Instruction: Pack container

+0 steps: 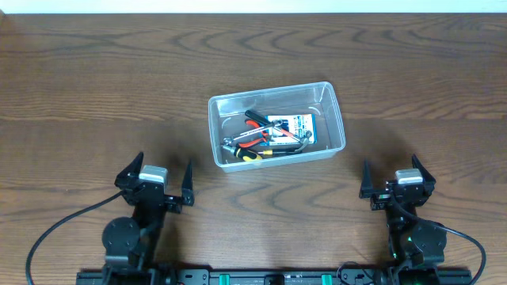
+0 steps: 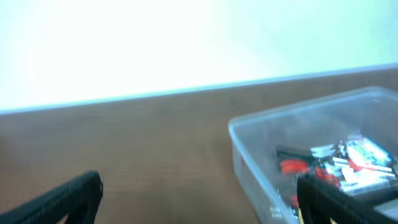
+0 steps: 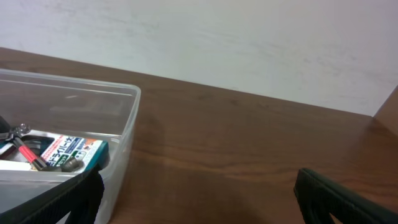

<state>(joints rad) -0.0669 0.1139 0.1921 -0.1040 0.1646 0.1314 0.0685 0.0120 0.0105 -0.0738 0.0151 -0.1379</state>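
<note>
The clear plastic container (image 1: 337, 119) sits at the middle of the wooden table. Inside lie red-handled pliers (image 1: 255, 120), a small blue-and-white box (image 1: 295, 125), and other hand tools with yellow and metal parts. My left gripper (image 1: 158, 184) is open and empty near the front left, well short of the container. My right gripper (image 1: 396, 180) is open and empty near the front right. The container shows at the right of the left wrist view (image 2: 249, 149) and at the left of the right wrist view (image 3: 124, 124). Both grippers' fingers (image 2: 199, 202) (image 3: 199, 199) are spread wide over bare wood.
The brown wooden table (image 1: 95, 79) runs to a pale back edge (image 1: 253, 6). A black cable (image 1: 55, 229) trails from the left gripper, another (image 1: 467, 237) from the right gripper.
</note>
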